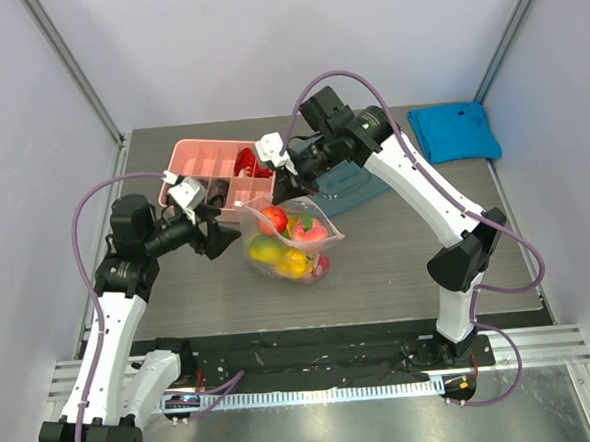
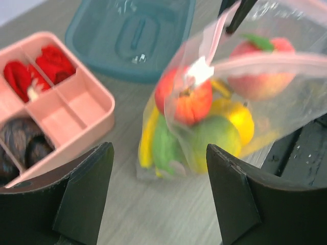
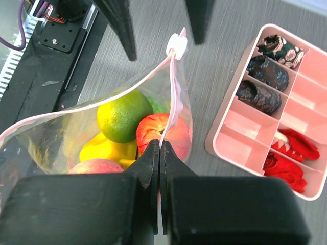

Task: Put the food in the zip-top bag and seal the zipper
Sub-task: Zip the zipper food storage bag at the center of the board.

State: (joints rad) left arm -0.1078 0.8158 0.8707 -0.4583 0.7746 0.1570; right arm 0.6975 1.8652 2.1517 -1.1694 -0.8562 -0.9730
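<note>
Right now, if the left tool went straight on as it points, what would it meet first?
The bag, directly ahead of the open left tool; its lower part, full of food, looks first in line, though depth is hard to judge.

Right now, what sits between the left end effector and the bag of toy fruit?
Nothing but a stretch of bare table, seen in the left wrist view; the left end effector is open, facing the bag.

Left gripper (image 2: 158, 153) spread wide at bottom of frame.
Bag (image 2: 301, 97) center-right holds tomato (image 2: 184, 99), lime (image 2: 214, 135), peach (image 2: 258, 71); white slider (image 2: 199, 71) on pink zipper (image 2: 276, 59). Pink box (image 2: 76, 117) left, teal tray (image 2: 133, 35) top.
</note>
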